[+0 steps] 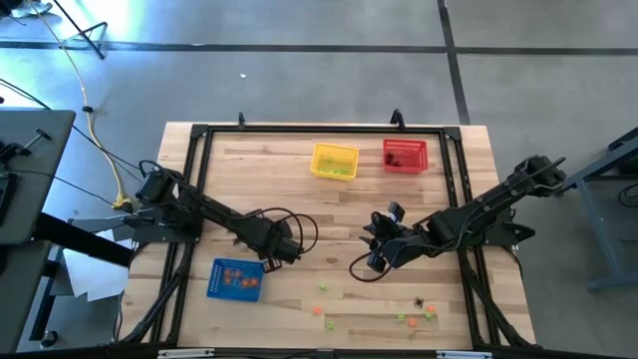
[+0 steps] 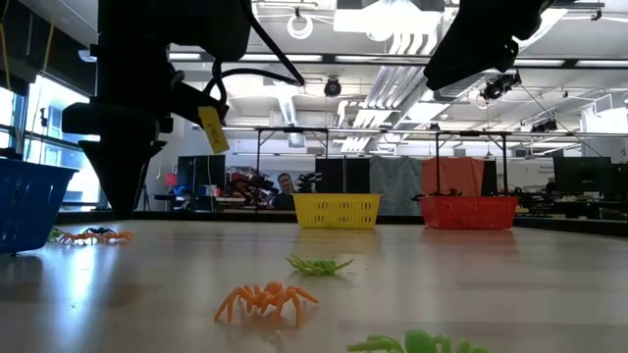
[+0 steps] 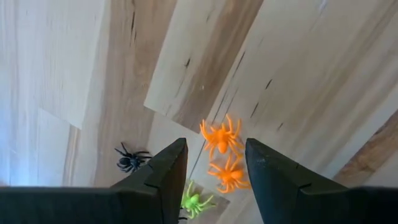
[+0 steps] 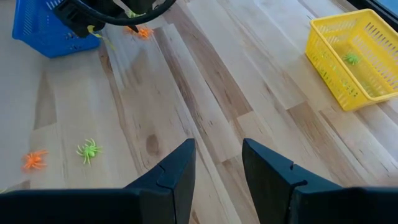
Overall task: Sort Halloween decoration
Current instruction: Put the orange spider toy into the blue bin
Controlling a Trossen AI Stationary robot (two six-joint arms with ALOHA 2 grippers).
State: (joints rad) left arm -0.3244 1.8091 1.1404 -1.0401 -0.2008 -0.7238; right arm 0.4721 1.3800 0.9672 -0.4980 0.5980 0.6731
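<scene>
From overhead I can't make out the trinkets inside the blue basket (image 1: 235, 279); they're just specks. In my low view that basket is cut by the frame edge, and a green spider (image 2: 417, 343) is cropped at the bottom. The red basket's (image 1: 405, 156) dark contents stay unreadable.

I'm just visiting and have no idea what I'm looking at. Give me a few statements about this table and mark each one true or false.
1. Three baskets stand on the table: blue basket, yellow basket, red basket. True.
2. The left hand is clamped on an orange spider. False: its fingers are open, with two orange spiders lying on the wood beyond them.
3. The yellow basket holds a green spider. True.
4. The right hand is carrying a black spider. False: it is open and empty.
5. All spiders are already in baskets. False: several still lie loose on the table.
</scene>
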